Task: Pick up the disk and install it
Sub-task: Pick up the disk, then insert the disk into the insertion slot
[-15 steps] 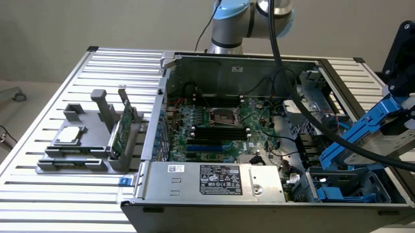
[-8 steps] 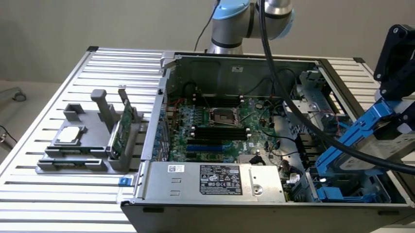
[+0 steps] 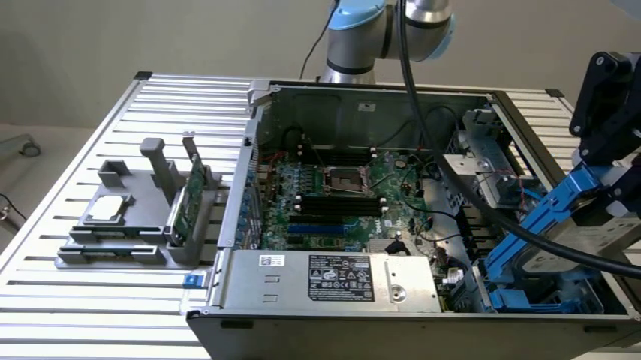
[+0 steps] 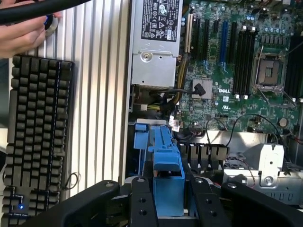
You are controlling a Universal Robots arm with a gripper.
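The hand (image 4: 169, 191) pinched the disk (image 4: 166, 156) by its blue carrier frame, one finger on each side of the frame. The disk was held tilted over the end of the open computer case (image 3: 240, 187) at the exterior view's right, above further blue carriers (image 3: 513, 300) seated there. A black cable (image 3: 421, 97) crossed in front of it. The motherboard (image 3: 341, 195) lay in the case floor, with the power supply (image 3: 331, 277) beside it. A keyboard (image 4: 38, 137) rested on the ribbed desk (image 3: 120, 300) beside the case.
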